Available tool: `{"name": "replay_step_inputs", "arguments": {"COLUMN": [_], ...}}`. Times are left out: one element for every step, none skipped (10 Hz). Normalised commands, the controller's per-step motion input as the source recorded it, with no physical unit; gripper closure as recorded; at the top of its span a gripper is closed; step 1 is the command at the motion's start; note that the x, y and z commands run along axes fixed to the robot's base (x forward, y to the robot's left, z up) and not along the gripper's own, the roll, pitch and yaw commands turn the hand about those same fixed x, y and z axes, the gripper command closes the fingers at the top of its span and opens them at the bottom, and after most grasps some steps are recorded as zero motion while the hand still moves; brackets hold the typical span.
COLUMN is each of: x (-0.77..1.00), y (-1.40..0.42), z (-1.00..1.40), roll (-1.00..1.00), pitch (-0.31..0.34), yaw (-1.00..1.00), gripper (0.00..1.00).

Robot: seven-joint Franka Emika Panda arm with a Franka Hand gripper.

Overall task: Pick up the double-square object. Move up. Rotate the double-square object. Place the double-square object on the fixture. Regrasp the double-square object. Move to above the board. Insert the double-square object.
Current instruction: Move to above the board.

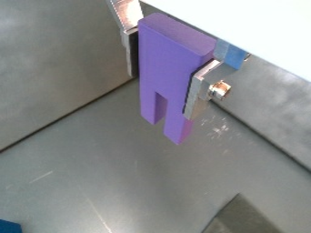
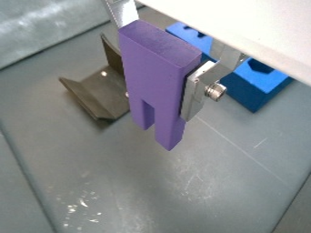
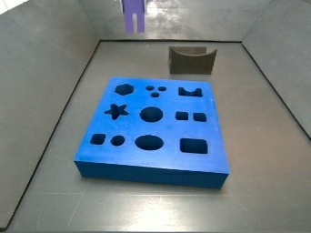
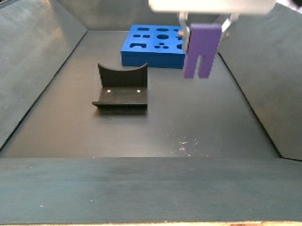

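The double-square object [image 1: 168,77] is a light-purple block hanging upright in the air, its two square prongs pointing down. My gripper [image 1: 165,65] is shut on its upper part, and a silver finger [image 1: 206,82] presses each side. Both wrist views show the block [image 2: 158,82] clear of the floor. In a side view the gripper [image 4: 207,25] holds the block [image 4: 202,53] above the grey floor, right of the fixture [image 4: 120,88] and in front of the board [image 4: 148,48]. In a side view the block [image 3: 135,14] hangs beyond the blue board [image 3: 152,168], left of the fixture [image 3: 191,60].
Sloping grey walls [image 3: 61,82] enclose the floor on all sides. The dark fixture [image 2: 97,91] sits below and beside the block, and a corner of the board [image 2: 261,86] shows behind the gripper. The board's dark shaped cut-outs face up.
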Motion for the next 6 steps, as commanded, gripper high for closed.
{"name": "replay_step_inputs", "arguments": {"x": [0.09,0.09,0.06,0.04,0.03,0.02], "y": [0.19,0.17,0.11,0.07,0.06,0.04], "z": [1.00,1.00,0.79,0.63,0.52,0.26], "roll": [-0.15,-0.15,-0.15,-0.14,-0.14,-0.13], "pitch": [0.074,0.076,0.077,0.072,0.071,0.071], "yaw": [-0.02,-0.03,-0.02,-0.02,-0.02,-0.03], "gripper": [1.00,1.00,1.00,1.00,1.00,1.00]}}
